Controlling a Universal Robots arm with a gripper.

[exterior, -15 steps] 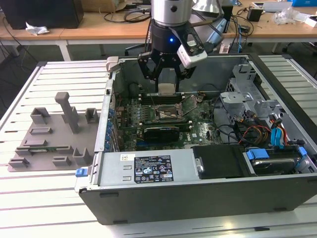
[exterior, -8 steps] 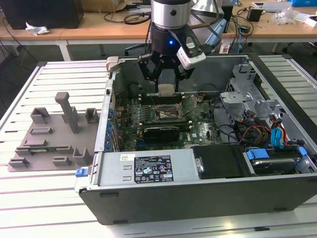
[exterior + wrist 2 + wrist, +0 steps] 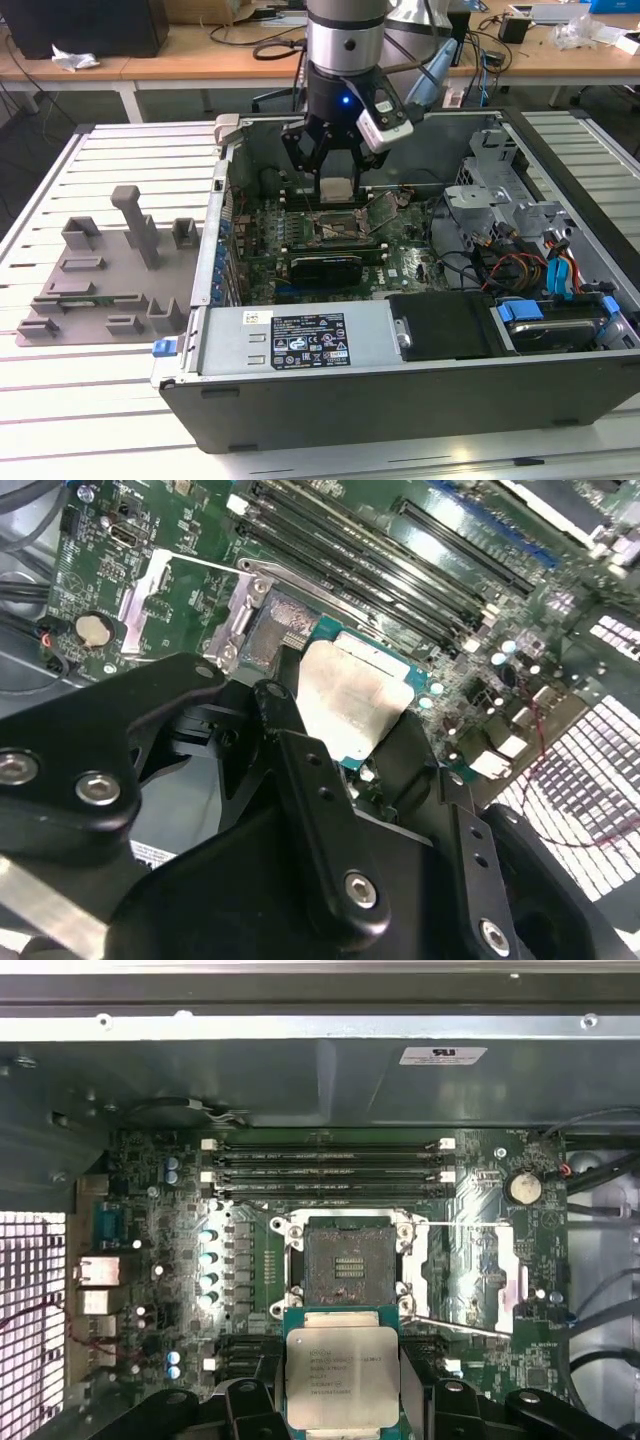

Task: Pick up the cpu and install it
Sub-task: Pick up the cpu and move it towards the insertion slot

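Between the black fingers of the gripper, clenched on two opposite edges, the cpu is held flat, silvery metal top facing up toward the wrist and sides squared to the board; it is near-square, with no clear long axis. Just beyond it lies the bare black socket, its metal frame folded open, then the memory slots. Farther out, the open computer case rests on a slatted table.
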